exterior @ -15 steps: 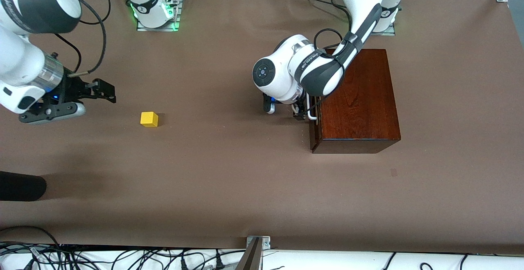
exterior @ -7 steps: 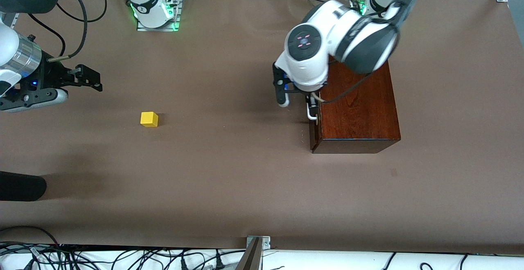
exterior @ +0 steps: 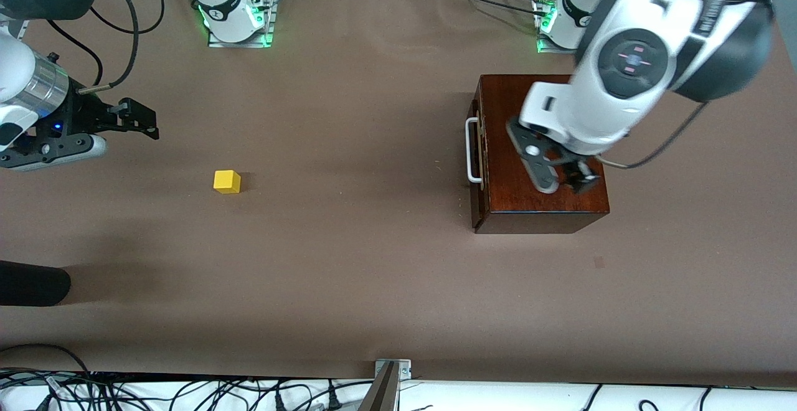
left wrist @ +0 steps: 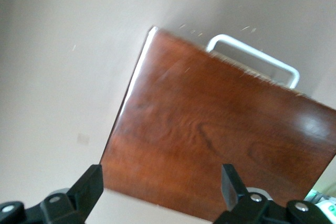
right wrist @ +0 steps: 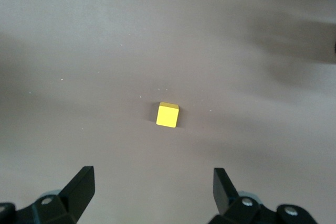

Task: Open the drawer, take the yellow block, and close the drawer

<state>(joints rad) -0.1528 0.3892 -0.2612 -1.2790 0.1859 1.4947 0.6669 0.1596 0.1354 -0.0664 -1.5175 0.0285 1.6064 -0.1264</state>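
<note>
One brown desk (exterior: 348,261), one mahogany box (exterior: 548,149) with its single drawer (exterior: 478,149) pushed flush and the white handle (exterior: 471,149) free, and one yellow block (exterior: 226,181) sitting out on the bare desk toward the right arm's end. So I'd say all three steps look done and both arms are just clearing off. The left gripper (exterior: 563,184) hangs over the box top, jaws spread wide and empty with the lid showing between them, while the right gripper (exterior: 140,121) hovers with released jaws, the block lying out ahead of them, lined up with the gap. No next move needed besides parking.
</note>
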